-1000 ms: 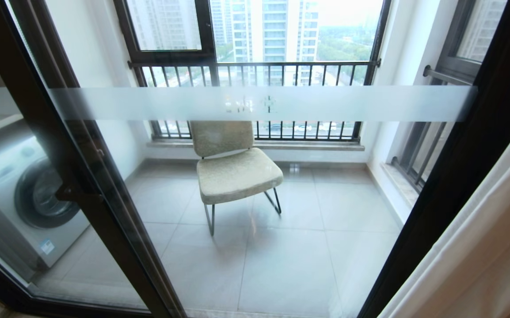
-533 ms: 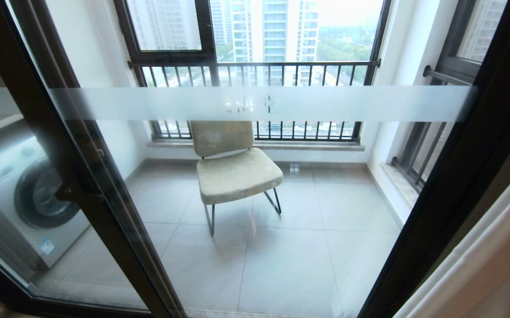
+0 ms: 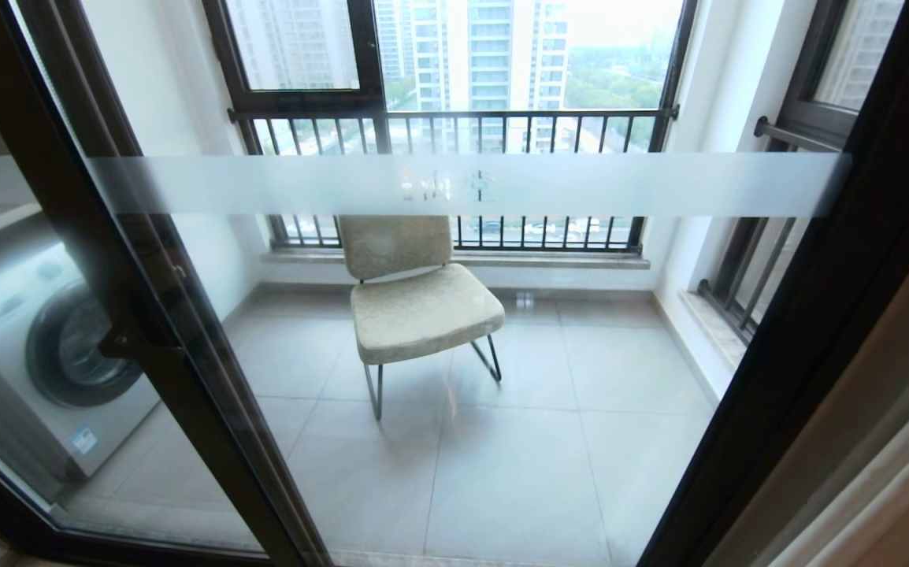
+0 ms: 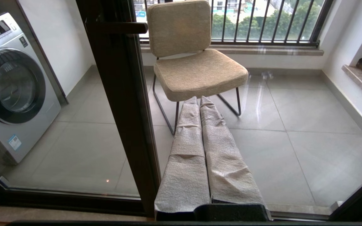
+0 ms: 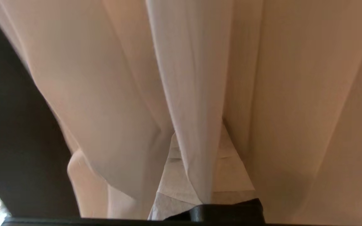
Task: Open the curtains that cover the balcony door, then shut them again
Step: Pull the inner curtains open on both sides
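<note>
Balcony door (image 3: 454, 354) bare overhead; only right wrist: closed right pincer (image 5: 196, 150) pinching curtains (image 5: 187, 78).

Dark brown-black metal frames on the balcony door (image 3: 832, 260), with a frosted white band (image 3: 462, 185) bearing small pale characters across the glass. Mottled beige upholstery on the chair (image 3: 415, 303), thin black legs beneath. Pale grey glossy floor tiles (image 3: 517, 465). Silver-grey washing machine (image 3: 37, 346) at left of frame, dark round door. Black window railings (image 3: 454, 130) at top. Cream-beige and sheer white pleated curtains (image 5: 196, 78). Crinkled grey-white wrapping on the left hand (image 4: 199, 102).
</note>
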